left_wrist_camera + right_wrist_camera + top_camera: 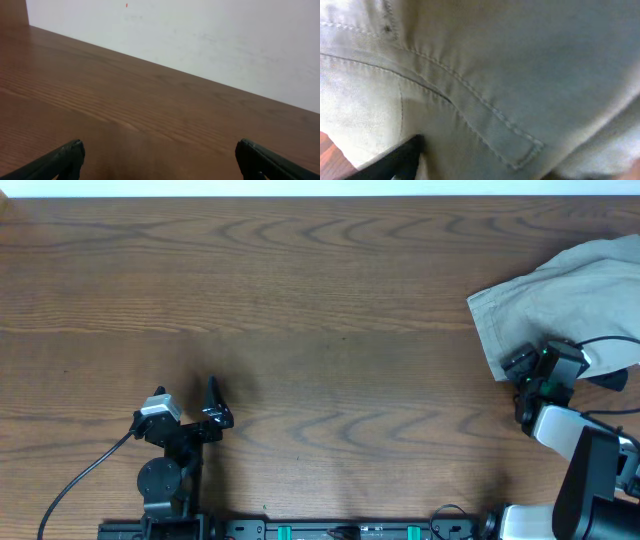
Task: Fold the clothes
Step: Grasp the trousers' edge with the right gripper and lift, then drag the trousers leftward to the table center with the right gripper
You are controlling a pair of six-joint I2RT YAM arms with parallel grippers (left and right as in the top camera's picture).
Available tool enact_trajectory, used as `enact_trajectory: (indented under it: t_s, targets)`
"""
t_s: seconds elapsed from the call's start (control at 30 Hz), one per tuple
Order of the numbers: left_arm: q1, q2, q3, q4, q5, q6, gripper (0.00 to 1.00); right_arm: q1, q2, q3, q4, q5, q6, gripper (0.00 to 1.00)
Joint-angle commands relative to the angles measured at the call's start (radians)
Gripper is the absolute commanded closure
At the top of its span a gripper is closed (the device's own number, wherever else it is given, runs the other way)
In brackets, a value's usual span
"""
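Left pincer (215, 403) is spread wide. In the left wrist view both fingertips (60, 159) sit at the bottom corners of the frame with bare desk (300, 300) between them. Nothing is in its grasp. Ahead of it I see only wood grain, then a white wall (200, 40) at the far edge.

The trousers (570, 290) are well apart from the left pincer, far off to its right. They're bunched at the desk's right side and cut off by the frame edge, so I can't see how much cloth lies beyond or how the legs are arranged.

Right pincer (522, 365) is at the near-left corner of the cloth, touching or overlapping its edge. From overhead the wrist camera body and cable hide the fingertips.

The right wrist view is almost all khaki fabric, close up and soft-focus. A double-stitched band (485, 115) runs diagonally down to the right. I can't tell whether it's a belt loop or a pocket flap. One dark finger (395, 161) shows at lower left in front of the cloth, with a sliver of desk beside it. The other finger is hidden or just a dark smear at the bottom right.

The right pincer is open, but I can't tell how far, or whether it is closing.
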Motion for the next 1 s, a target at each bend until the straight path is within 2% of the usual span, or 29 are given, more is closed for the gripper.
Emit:
enact_trajectory:
  t_s: [0.0, 0.03, 0.17, 0.2, 0.4, 0.73, 0.97]
  targets:
    - [0.000, -0.005, -0.015, -0.038, -0.015, 0.010, 0.02, -0.006, 0.036, -0.012, -0.002, -0.063, -0.029, 0.59]
    - [0.000, -0.005, -0.015, -0.038, -0.015, 0.010, 0.02, -0.006, 0.036, -0.012, 0.002, -0.089, -0.029, 0.69]
    - [0.000, -0.005, -0.015, -0.038, -0.015, 0.010, 0.02, -0.007, 0.028, -0.012, 0.017, -0.178, -0.029, 0.95]
    - [0.000, -0.005, -0.015, -0.038, -0.015, 0.010, 0.02, -0.006, 0.020, -0.012, 0.019, -0.199, -0.029, 0.99]
    - [0.000, -0.005, -0.015, -0.038, -0.015, 0.010, 0.02, -0.006, -0.116, -0.012, 0.019, -0.356, -0.005, 0.99]
    - [0.000, -0.005, -0.015, -0.038, -0.015, 0.010, 0.02, -0.001, -0.531, -0.009, 0.015, -0.503, 0.223, 0.99]
    - [0.000, -0.005, -0.015, -0.038, -0.015, 0.010, 0.02, 0.055, -0.620, -0.009, 0.015, -0.543, 0.352, 0.99]
